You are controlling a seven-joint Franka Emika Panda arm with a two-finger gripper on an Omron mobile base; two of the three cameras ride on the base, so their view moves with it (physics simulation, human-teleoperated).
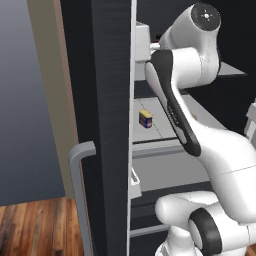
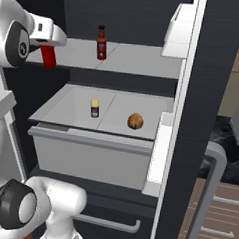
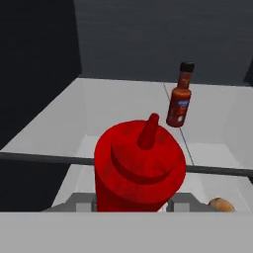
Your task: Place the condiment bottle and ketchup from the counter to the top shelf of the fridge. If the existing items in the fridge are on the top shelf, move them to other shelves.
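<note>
My gripper (image 3: 131,203) is shut on the red ketchup bottle (image 3: 140,165), which I see from above with its nozzle pointing up. In the right base view the ketchup (image 2: 48,56) hangs under the hand at the left front edge of the fridge's top shelf (image 2: 140,60). The condiment bottle (image 2: 101,42), dark red-brown with a black cap and a blue label, stands upright on that shelf, further back and to the right of the ketchup. From the hand camera, the condiment bottle (image 3: 180,101) stands beyond the ketchup.
On the level below, above a pale drawer (image 2: 84,147), stand a small yellow-and-blue jar (image 2: 94,108) and a brown round item (image 2: 135,121). The open fridge doors with handles (image 1: 80,167) flank the opening, with door bins (image 2: 180,25) on the right.
</note>
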